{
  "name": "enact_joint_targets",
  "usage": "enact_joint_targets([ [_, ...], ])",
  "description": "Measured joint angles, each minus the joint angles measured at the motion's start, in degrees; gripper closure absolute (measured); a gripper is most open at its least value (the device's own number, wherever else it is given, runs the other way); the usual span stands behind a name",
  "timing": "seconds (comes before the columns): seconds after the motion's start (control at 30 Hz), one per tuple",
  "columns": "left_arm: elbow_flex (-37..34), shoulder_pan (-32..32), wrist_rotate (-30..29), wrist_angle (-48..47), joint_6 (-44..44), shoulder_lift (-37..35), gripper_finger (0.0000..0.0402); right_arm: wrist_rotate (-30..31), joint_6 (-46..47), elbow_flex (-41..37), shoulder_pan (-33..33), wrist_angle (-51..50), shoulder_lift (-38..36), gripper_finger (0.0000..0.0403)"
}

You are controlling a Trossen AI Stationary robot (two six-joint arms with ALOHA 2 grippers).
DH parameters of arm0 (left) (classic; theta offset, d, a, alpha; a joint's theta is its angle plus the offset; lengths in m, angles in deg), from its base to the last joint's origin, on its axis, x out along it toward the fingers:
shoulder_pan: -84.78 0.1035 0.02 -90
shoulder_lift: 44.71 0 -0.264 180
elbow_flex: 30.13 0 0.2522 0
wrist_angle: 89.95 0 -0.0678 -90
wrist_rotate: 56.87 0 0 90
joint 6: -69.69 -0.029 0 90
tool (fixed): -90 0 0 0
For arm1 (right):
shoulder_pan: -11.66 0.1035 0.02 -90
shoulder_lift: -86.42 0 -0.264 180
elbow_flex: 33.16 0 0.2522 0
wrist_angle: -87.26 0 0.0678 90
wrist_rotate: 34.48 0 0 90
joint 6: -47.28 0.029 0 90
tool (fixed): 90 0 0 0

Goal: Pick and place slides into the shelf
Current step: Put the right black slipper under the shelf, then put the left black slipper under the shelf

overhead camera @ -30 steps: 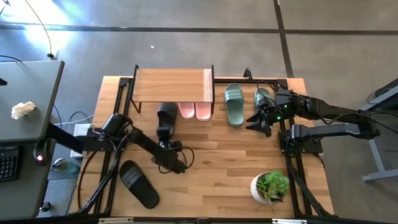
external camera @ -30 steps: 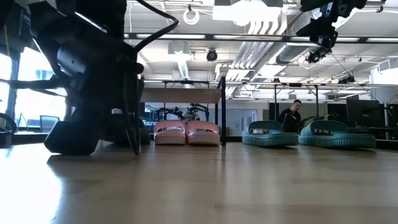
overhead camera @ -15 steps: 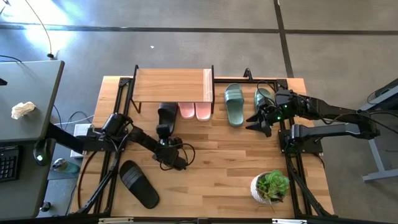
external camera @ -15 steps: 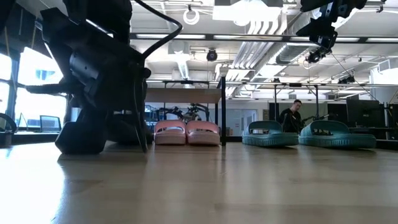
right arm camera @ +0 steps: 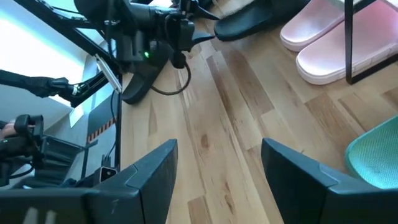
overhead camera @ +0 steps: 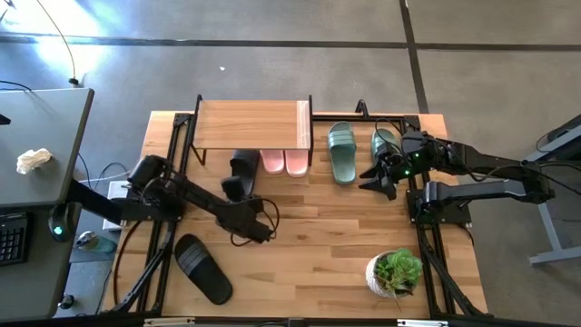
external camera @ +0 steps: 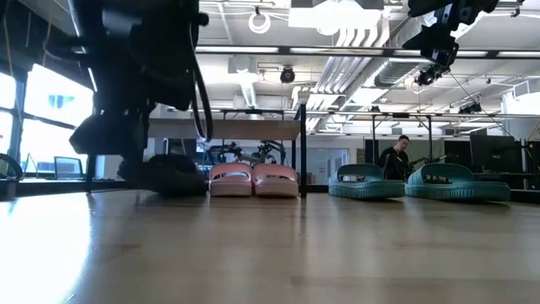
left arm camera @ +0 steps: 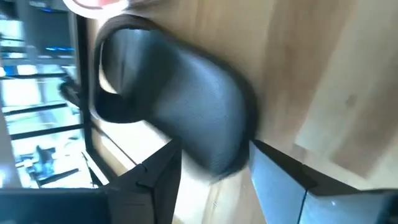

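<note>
One black slide (overhead camera: 240,171) lies with its toe end under the shelf (overhead camera: 250,123), left of the pink pair (overhead camera: 283,162). My left gripper (overhead camera: 234,193) is at its heel, part open. In the low view the slide's toe end (external camera: 169,179) rests on the table beside the pink slides (external camera: 253,180). The second black slide (overhead camera: 201,268) lies flat near the table's near left corner. Two green slides (overhead camera: 342,152) (overhead camera: 385,139) lie right of the shelf. My right gripper (overhead camera: 377,177) hangs open above the table beside them, touching nothing. My left gripper holds nothing, its two fingers standing open above the black slide's heel end (left arm camera: 214,134). The fingers come from the table's near side, along the slide's length. The heel lies flat, and the toe end sits on the table under the shelf.
A potted plant (overhead camera: 395,272) stands near the table's near right corner. The shelf's thin black legs (external camera: 302,152) frame the slot where the pink pair sits. Bare wood lies in the table's middle (overhead camera: 318,227). A person (external camera: 392,160) shows far off in the room.
My left gripper has moved toward the far edge and risen, leaving the black slide on the table. The slide has stayed about where it was and lies flat, its toe staying low on the table. The right arm has kept still.
</note>
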Motion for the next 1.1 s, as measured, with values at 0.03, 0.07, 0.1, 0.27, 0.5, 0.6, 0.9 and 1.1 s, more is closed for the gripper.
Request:
enact_joint_targets([
  [0.03,0.0,0.3,1.6,0.0,-0.9,-0.6,0.0226,0.0,0.1,0.0,0.0,0.0,0.0,0.0180],
  [0.07,0.0,0.6,3.2,0.0,-1.8,-1.0,0.0224,0.0,0.1,0.0,0.0,0.0,0.0,0.0180],
  [0.1,0.0,0.8,4.9,0.0,-2.6,-1.3,0.0222,-0.1,0.1,0.0,0.0,0.0,0.0,0.0180],
  [0.27,0.0,3.1,8.3,0.7,-4.4,-1.7,0.0218,-0.1,0.7,0.0,0.0,0.0,0.0,0.0180],
  [0.5,0.4,4.3,24.4,0.6,-9.6,-3.8,0.0220,-0.2,0.7,0.0,0.0,0.0,0.0,0.0180],
  [0.6,1.9,3.0,31.7,0.8,-10.0,-6.8,0.0220,-0.2,-0.1,0.0,0.0,0.0,0.0,0.0180],
  [0.9,10.2,-6.8,48.9,3.1,13.4,-15.8,0.0220,-0.2,-0.8,0.0,0.0,-0.2,0.0,0.0180],
  [1.1,12.8,-18.5,45.8,2.2,31.9,-15.8,0.0220,0.2,-3.1,0.0,0.0,-0.5,0.0,0.0180],
])
